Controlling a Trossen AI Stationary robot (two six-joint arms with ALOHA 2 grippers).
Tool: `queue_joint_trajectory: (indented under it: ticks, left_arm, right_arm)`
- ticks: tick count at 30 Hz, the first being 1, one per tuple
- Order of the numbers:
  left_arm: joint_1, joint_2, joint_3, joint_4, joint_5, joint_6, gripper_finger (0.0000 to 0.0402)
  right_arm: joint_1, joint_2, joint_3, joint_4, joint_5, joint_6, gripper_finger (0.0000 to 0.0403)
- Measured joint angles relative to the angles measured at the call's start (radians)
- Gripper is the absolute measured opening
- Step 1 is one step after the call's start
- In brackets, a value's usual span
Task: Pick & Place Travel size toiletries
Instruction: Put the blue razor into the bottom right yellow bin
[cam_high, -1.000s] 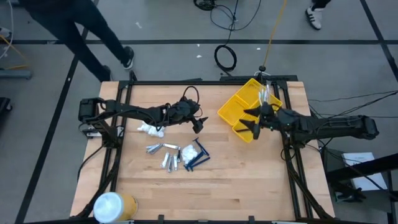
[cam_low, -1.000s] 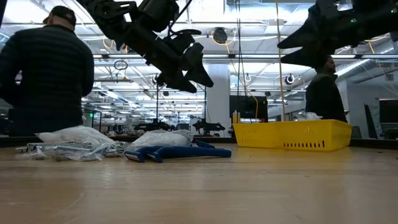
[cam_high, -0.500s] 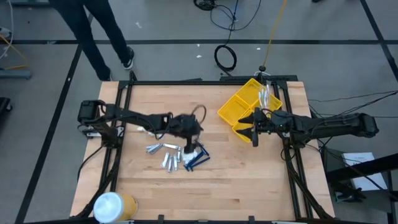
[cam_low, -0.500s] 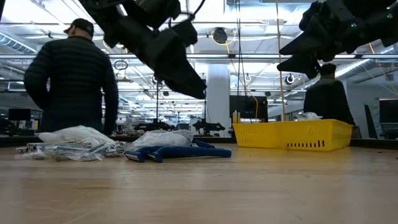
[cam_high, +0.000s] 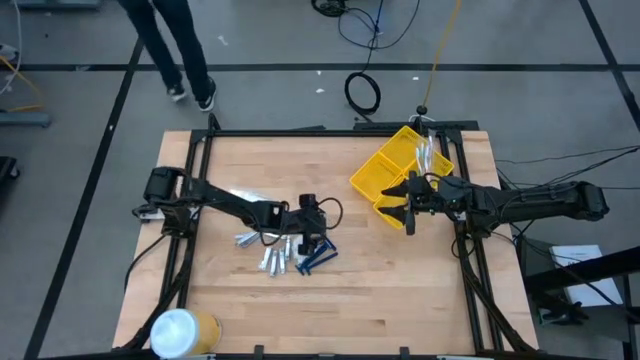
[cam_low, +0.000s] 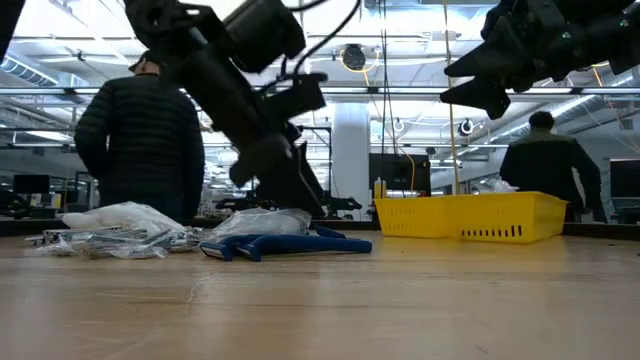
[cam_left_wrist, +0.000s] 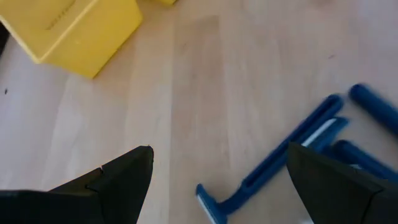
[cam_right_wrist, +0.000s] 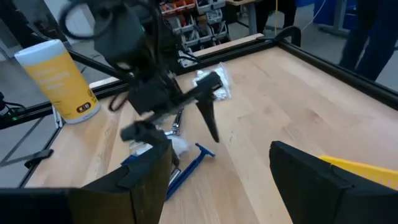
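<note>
A: Where do we find the travel size toiletries (cam_high: 285, 252)?

B: We see them heaped on the wooden table (cam_high: 380, 290), well apart from the yellow bin (cam_high: 392, 172), out towards the left arm's side of it. Silvery tubes (cam_high: 262, 254) lie on the far edge of the heap from the bin, white packets (cam_low: 262, 222) sit in the middle, and the blue comb-like pieces (cam_high: 315, 256) lie on the edge nearest the bin.

A: And the left gripper (cam_high: 318, 238)?

B: We see it right over the heap, above the blue pieces. Its jaws are spread wide, and in the left wrist view the blue pieces lie on the bare wood between and beyond the two fingertips (cam_left_wrist: 124, 177), with nothing pinched.

A: What of the right gripper (cam_high: 408, 205)?

B: It hangs just beside the bin, over the edge that faces the heap. We see its jaws parted as well and nothing between them in the right wrist view.

A: Anything else around the bin?

B: Thin white sticks (cam_high: 424, 156) stand in its far compartment. A big white-and-yellow cylinder (cam_high: 183, 331) sits at the table corner farthest from the bin. We also see people (cam_low: 140, 150) in the room beyond the table.
</note>
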Motion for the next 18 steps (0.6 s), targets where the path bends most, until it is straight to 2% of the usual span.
queue_joint_trajectory:
  ticks: [8,18]
  left_arm:
    - [0.032,0.064,0.052,-0.110,0.035,0.011,0.0360]
    - [0.128,0.073,0.053,-0.125,-0.013,-0.323,0.0360]
  right_arm:
    - [0.000,0.000,0.000,0.000,-0.001,0.015,0.0254]
    - [0.000,0.000,0.000,0.004,-0.002,0.015,0.0254]
